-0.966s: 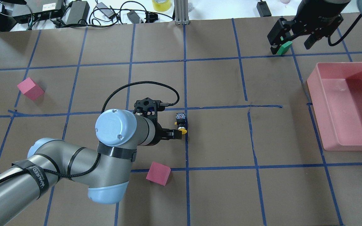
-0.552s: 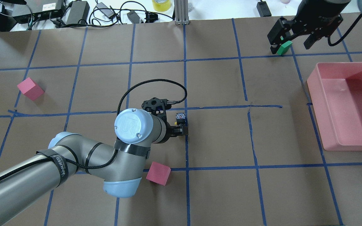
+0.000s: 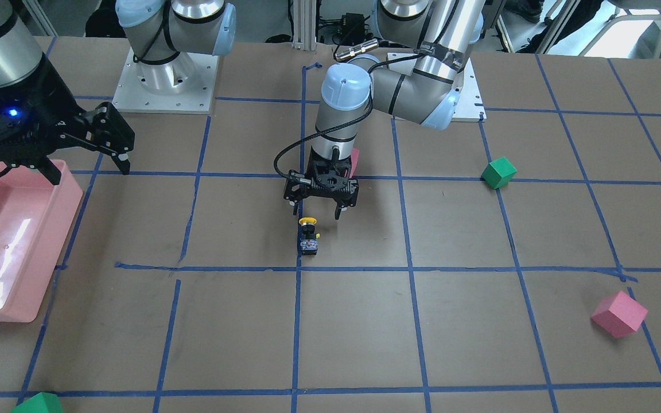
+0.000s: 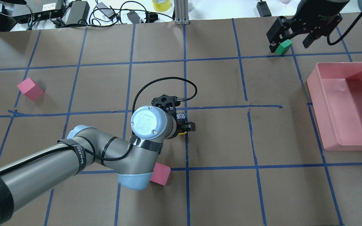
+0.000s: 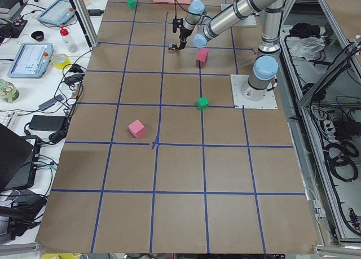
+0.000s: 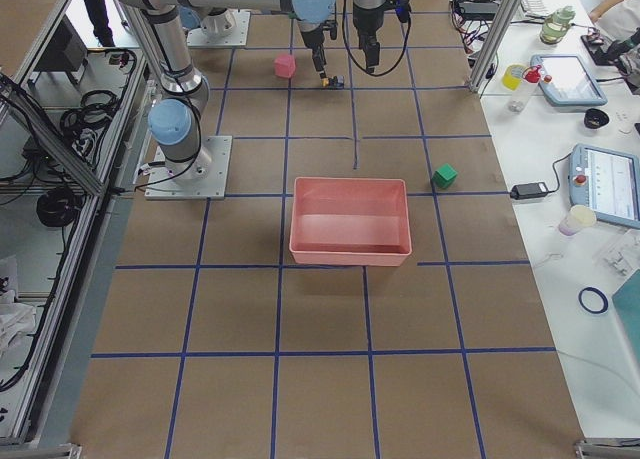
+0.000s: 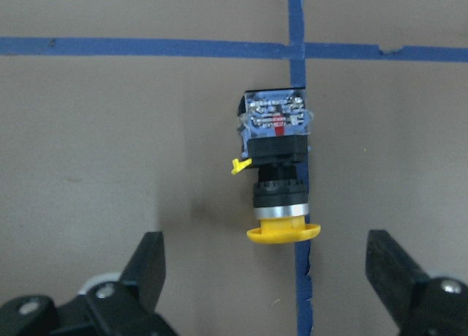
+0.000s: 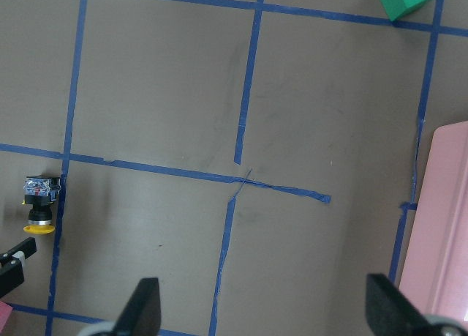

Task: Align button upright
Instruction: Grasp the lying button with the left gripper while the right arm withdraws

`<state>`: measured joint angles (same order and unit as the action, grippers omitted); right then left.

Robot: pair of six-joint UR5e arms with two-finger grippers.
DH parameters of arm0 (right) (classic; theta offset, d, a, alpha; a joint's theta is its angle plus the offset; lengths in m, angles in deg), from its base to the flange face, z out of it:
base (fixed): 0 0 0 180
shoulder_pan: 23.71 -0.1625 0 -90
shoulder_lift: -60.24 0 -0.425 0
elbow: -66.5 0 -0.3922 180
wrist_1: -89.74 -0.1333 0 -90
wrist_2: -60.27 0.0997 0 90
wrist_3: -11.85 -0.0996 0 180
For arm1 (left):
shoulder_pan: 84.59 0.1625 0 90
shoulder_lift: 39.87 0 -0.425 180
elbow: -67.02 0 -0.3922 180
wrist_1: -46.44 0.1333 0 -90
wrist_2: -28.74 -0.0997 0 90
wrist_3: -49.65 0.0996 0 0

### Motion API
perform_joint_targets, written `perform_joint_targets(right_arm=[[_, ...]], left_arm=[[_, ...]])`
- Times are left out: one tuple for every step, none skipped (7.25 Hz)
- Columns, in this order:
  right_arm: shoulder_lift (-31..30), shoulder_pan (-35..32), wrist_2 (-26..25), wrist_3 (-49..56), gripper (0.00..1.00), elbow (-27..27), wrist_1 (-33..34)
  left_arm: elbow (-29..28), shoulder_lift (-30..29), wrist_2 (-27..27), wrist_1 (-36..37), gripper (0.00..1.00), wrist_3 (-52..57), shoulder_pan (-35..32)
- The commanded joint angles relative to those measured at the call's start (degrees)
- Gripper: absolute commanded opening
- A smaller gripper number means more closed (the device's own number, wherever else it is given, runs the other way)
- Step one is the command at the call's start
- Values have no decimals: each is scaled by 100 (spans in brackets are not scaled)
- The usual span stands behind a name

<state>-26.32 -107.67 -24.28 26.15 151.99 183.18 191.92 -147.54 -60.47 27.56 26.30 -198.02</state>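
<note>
A: Button [image 7: 278,173] lies on its side on the bench [image 7: 110,131], along a blue tape line [image 7: 295,14]. Yellow cap points toward the wrist camera, blocky base away. Not upright yet.

B: Left jaws?

A: Spread wide, nothing in them. Fingers [image 7: 150,266] flank the cap, one each side, clear of it. Right jaws also wide and empty, far off near the pink tray [image 4: 313,83].

B: How to take it well?

A: My judgement: advance a little so the pads meet the black collar or the square base, not the round cap, which looks likely to slip out. Keep the button centred between the pads, come down low, pinch gently and lift clear. Then swing the wrist so the base faces down. Release only once the base sits flat on the bench.

B: Risks?

A: One pad touching first would skid the button sideways. The small yellow tab [image 7: 238,165] on one flank could catch.

B: What can't you see?

A: Overhead, the left arm [image 4: 149,122] covers nearly all the button; only slivers of base and cap show. Left fingertips are several centimetres above the bench; exact height: cannot tell. Both side views are too small to read the button. Its underside is hidden. A pink cube [image 4: 160,174] sits part-hidden under the same arm.
</note>
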Motion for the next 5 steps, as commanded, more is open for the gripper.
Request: perform_joint_targets(right_arm=[[-2, -7, 176, 2, 100, 11, -19], [25, -7, 315, 2, 100, 20, 7], [77, -7, 412, 2, 100, 20, 7], [78, -7, 405, 2, 100, 20, -1], [69, -7, 404, 2, 100, 20, -10]], left_arm=[[-79, -236, -61, 121, 96, -3, -38], [-288, -341, -61, 121, 96, 6, -38], [-429, -482, -61, 121, 96, 15, -38], [-413, -570, -61, 121, 92, 15, -47], [-404, -588, -61, 112, 91, 6, -108]])
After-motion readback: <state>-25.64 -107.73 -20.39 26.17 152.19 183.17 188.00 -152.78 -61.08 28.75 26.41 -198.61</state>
